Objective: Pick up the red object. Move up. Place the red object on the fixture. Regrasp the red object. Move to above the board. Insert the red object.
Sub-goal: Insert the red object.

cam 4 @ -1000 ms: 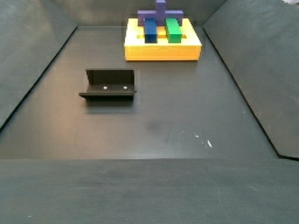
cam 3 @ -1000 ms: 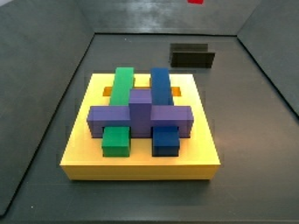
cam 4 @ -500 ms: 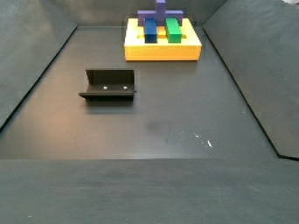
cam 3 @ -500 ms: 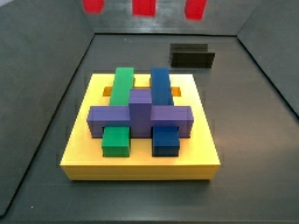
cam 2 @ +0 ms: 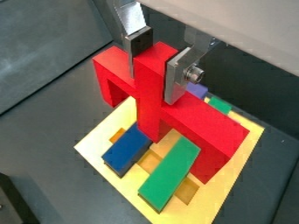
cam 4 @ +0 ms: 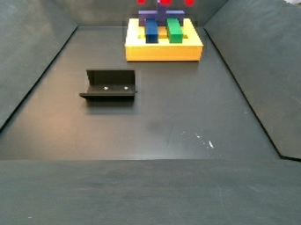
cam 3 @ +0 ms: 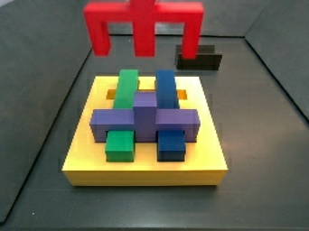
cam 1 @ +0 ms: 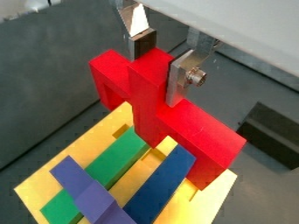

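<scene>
Dark grey flooring with low grey walls encloses the work area, and the large thick yellow rectangular slab with slots, the board, is taken as the landmark. On the board a purple cross-shaped block is seated across a long green block and a long blue block. Above the board's far part the bright red E-shaped piece, the red object, is held in the air, its three prongs pointed down and clear of the blocks. In both wrist views the gripper is seen clamped on the red object's middle section, the flat silver fingers pressed against opposite faces. Beyond the board, the small black bracket-like fixture is seen on the floor; it stands well apart from the board in a side view.
</scene>
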